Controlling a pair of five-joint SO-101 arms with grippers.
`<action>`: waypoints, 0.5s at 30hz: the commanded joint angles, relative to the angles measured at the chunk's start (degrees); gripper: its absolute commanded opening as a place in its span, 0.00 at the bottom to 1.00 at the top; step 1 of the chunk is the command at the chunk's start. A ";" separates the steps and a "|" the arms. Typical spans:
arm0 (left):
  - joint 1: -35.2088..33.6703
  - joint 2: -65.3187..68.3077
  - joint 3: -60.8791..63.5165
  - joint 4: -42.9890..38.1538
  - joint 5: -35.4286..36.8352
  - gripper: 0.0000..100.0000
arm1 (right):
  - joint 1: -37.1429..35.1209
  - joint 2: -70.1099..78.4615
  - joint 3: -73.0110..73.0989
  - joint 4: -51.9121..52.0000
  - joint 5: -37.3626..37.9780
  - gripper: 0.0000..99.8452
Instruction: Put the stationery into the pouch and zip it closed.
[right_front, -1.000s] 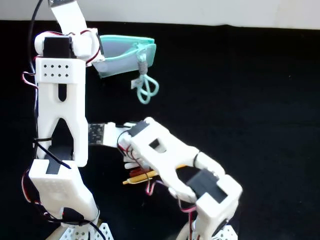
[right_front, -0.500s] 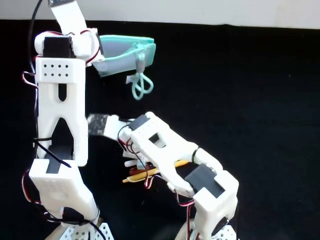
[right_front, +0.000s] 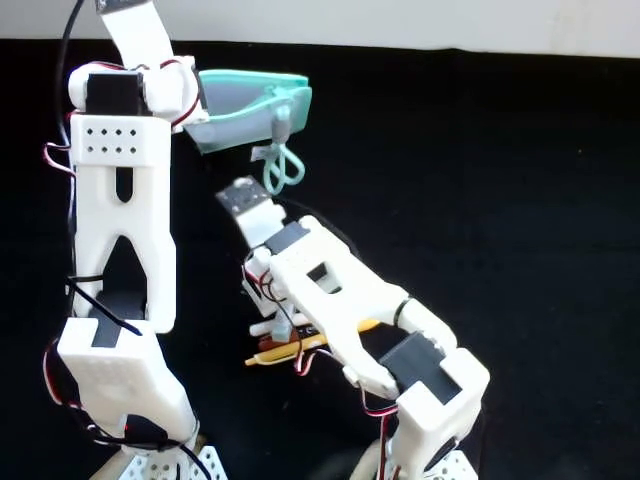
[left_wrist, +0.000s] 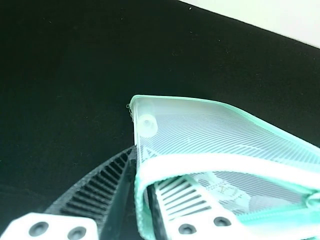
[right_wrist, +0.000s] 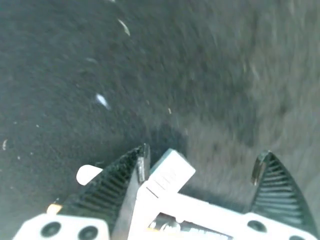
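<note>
Holding the pouch (right_front: 250, 110) up off the table (right_front: 500, 200) at the far end, my left fingers (left_wrist: 100, 192) are clamped on one edge of it. You can see the mesh pinched between them in the left wrist view. From above, its long axis runs roughly 9 to 3, and the zip cord (right_front: 284, 166) dangles off the 3 o'clock end.

My right fingers (right_wrist: 112, 185) are just below that cord, so the pouch is at about 12 o'clock from them. They're spread apart. A white block (right_wrist: 170, 172) sits against one of them, not pinched across both as far as I can make out. The right arm is the one that has to close that last gap, I reckon, since the left is busy holding.

The pens (right_front: 290, 350) lie on the table under the right arm, well back toward 6.

Versus a second ago: the right fingers were lower and off toward 9, beside the left arm. They've since swung up toward 12. The cord loop has swayed a bit too. The pouch itself hasn't budged.
</note>
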 joint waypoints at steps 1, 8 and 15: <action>-0.48 0.04 -0.31 -0.26 -0.18 0.01 | 1.63 -2.77 -0.13 2.77 -5.27 0.32; -0.48 0.04 -0.31 -0.26 -0.18 0.01 | 1.36 -2.77 -0.13 6.46 -13.01 0.32; -0.48 -0.04 -0.31 -0.26 -0.18 0.01 | 1.45 -2.77 -0.04 8.48 -14.24 0.32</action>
